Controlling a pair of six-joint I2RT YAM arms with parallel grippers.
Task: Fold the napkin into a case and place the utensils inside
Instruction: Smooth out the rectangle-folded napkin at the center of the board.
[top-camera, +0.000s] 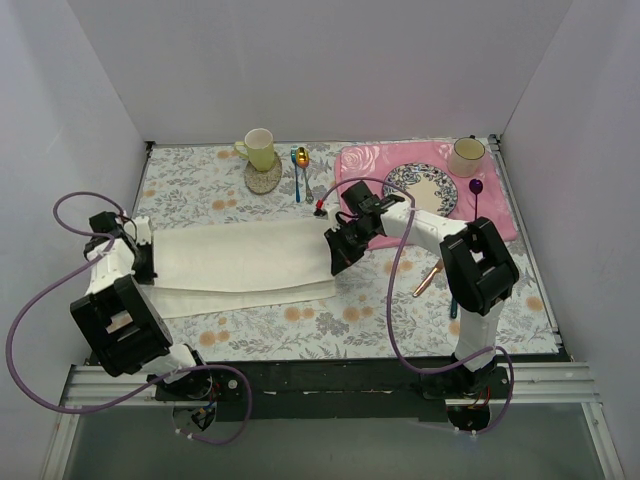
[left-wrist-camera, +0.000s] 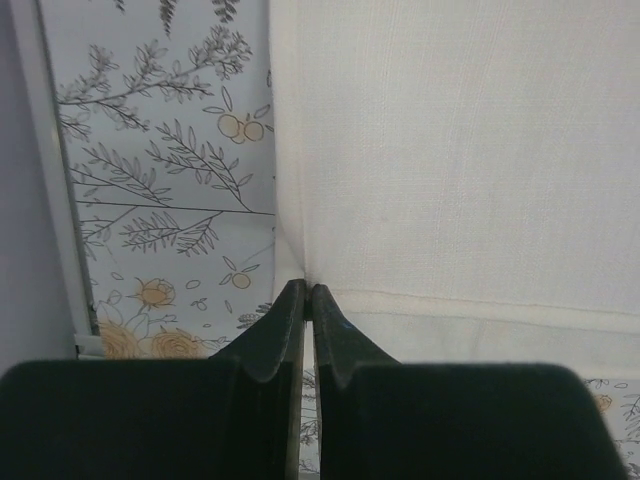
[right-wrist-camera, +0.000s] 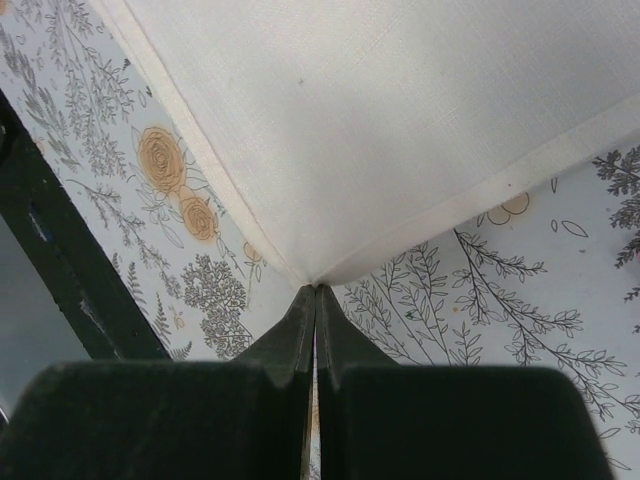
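The cream-white napkin (top-camera: 240, 262) lies folded over itself on the floral tablecloth, its top layer stretched between both grippers. My left gripper (top-camera: 151, 268) is shut on the napkin's left corner; in the left wrist view the cloth (left-wrist-camera: 450, 150) runs down to the closed tips (left-wrist-camera: 308, 291). On the right corner my right gripper (top-camera: 335, 266) is shut too, with the napkin (right-wrist-camera: 380, 120) pulled to a point at its tips (right-wrist-camera: 317, 290). The copper knife (top-camera: 427, 280) lies partly under the right arm. The gold-bowled spoon (top-camera: 303, 160) lies at the back.
A blue-handled spoon (top-camera: 296, 178) lies next to the gold one. Behind stands a yellow cup (top-camera: 260, 148) by a round coaster (top-camera: 263, 178). The pink placemat (top-camera: 360, 165) carries a patterned plate (top-camera: 420, 188), a cup (top-camera: 467, 155) and a purple spoon (top-camera: 478, 195).
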